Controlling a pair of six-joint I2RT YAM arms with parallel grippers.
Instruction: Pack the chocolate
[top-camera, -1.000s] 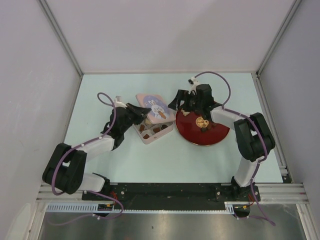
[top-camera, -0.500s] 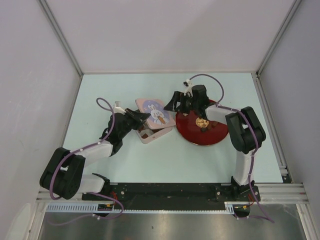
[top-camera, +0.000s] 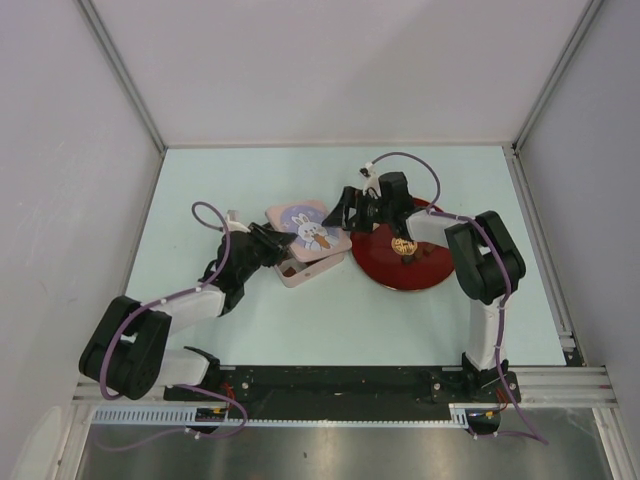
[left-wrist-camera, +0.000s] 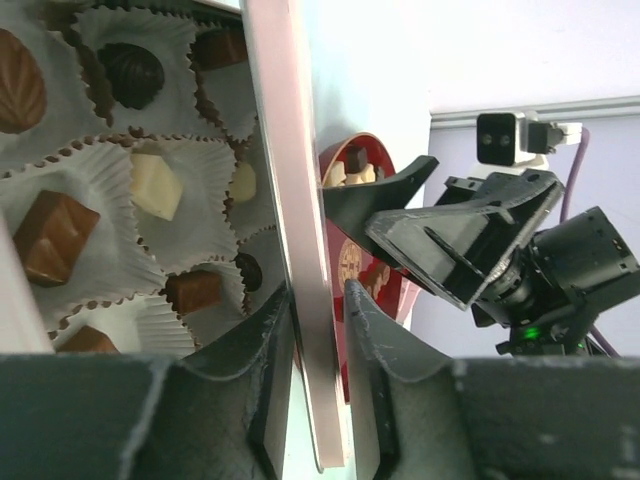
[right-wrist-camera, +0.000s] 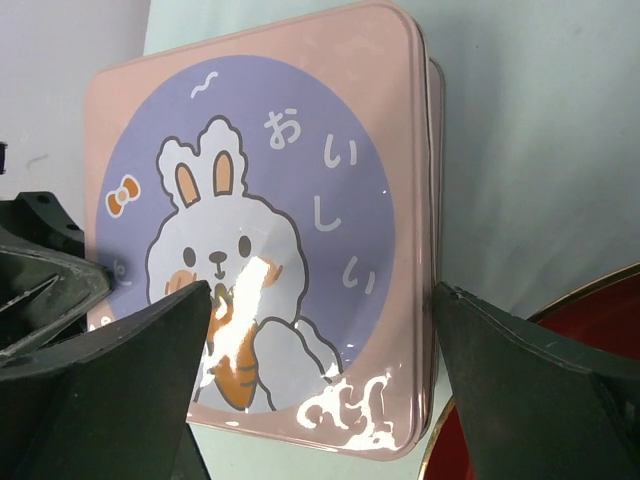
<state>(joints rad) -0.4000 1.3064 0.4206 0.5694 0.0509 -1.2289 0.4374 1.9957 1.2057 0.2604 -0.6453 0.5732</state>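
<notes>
1. Top view: the tin (top-camera: 303, 270) sits near the middle of the desk (top-camera: 220, 180), slightly toward its left edge. The pink lid (top-camera: 308, 226) lies askew over it, so the tin's near side shows uncovered. The red plate (top-camera: 425, 268) lies just beside the tin, toward the right edge. The left end effector (top-camera: 272, 243) is at the lid's left side and the right end effector (top-camera: 351, 207) is by its far right corner. We judge them close enough to bump each other or shove the lid off the tin.

2. Left wrist view: this end effector is narrow, and its fingers (left-wrist-camera: 268, 350) flank the lid's upturned rim. We cannot tell whether they press on it or merely stand beside it. The chocolate (left-wrist-camera: 155, 192) sits in the white paper cups (left-wrist-camera: 110, 290) of the tin, and at least one chunk lies on the red plate beyond. If the lid drops crooked, we expect its rim to catch the cups or crush a piece. Closing now would also shut out whatever is on the plate.

3. Right wrist view: this end effector is spread wide and holds nothing, with the lid lying below between its fingers. The lid reads "おいしい" in white on a purple disc, beside a rabbit with a carrot and an orange bow. We see no brand name. The glossy surface looks slippery, so a squeeze there may skid.
</notes>
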